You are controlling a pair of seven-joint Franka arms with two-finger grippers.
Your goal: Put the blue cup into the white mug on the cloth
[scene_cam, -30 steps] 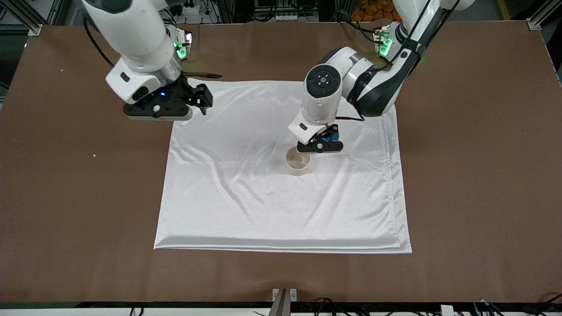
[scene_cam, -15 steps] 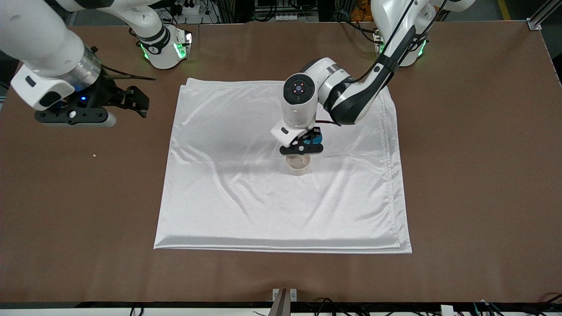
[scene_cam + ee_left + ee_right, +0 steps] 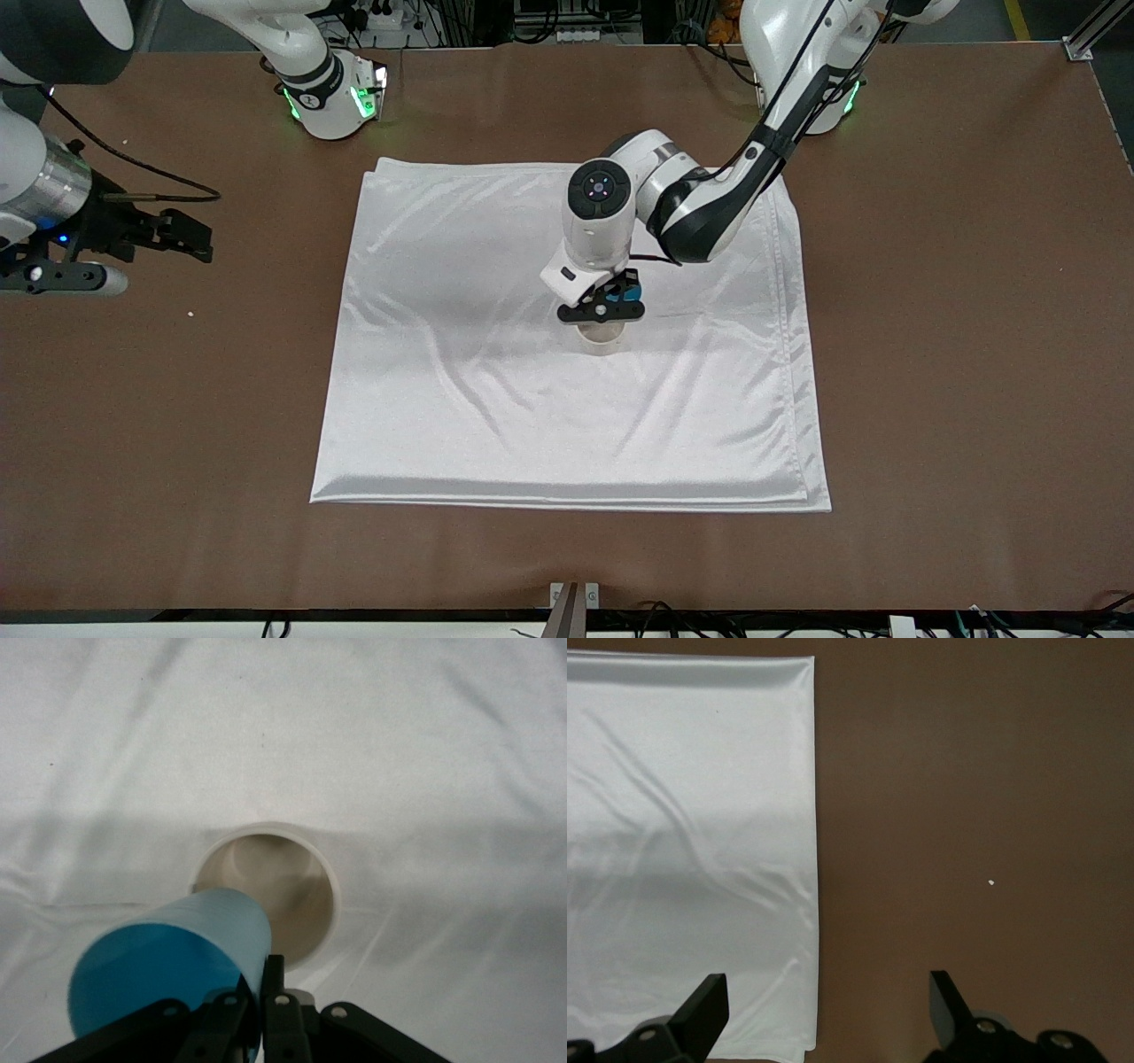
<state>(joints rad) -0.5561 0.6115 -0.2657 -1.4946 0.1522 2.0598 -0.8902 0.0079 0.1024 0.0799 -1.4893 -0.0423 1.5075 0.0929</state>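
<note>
Over the middle of the cloth (image 3: 496,416), the left end effector (image 3: 611,306) is clamped on the rim of the blue cup (image 3: 168,970), holding it just above the white mug (image 3: 270,890). The cup is tipped well off upright: in the left wrist view its long axis runs roughly level, with its bright blue open mouth turned toward the camera and its paler base reaching out over the mug's opening. The mug stands upright on the cloth, mouth up, its cream inside plain to see; its handle and side markings cannot be made out, and from the front its rim is partly covered by the end effector. The cup shows only as a small blue patch in the front view, and its lower edge is cut off in the wrist view. The cloth is shiny white, softly creased, lying flat on the brown surface (image 3: 957,354). The right end effector (image 3: 190,239) is moving away with fingers spread wide over bare surface at the right arm's end, clear of the cloth.
</note>
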